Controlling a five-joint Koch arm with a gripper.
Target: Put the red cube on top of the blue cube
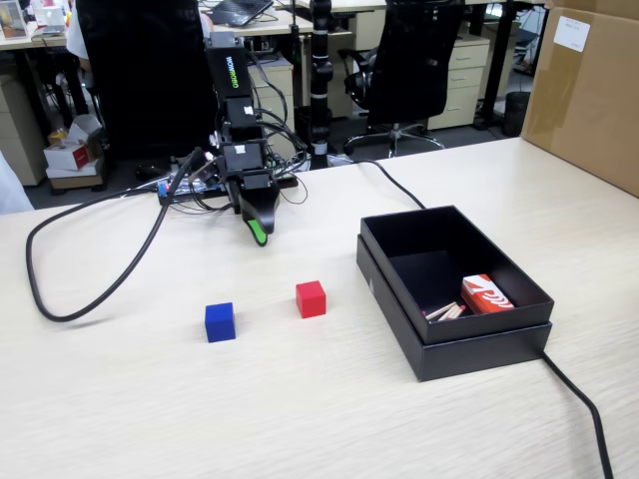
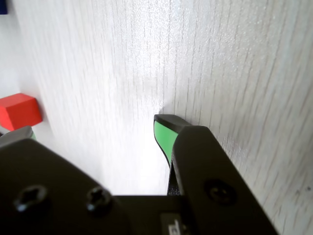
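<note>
Red cube (image 1: 311, 298), loose on the surface (image 1: 300, 399) just right of the blue cube (image 1: 220, 321), unstacked; gripper (image 1: 259, 236) empty, jaws parted in wrist view, hanging beyond both, presumably poised to descend; open black box (image 1: 519, 339) at right

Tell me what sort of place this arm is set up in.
Most likely an office or lab workspace. The fixed view shows a black swivel chair behind the wooden table, drawer cabinets at desks beyond, and a large cardboard box at the right.
</note>
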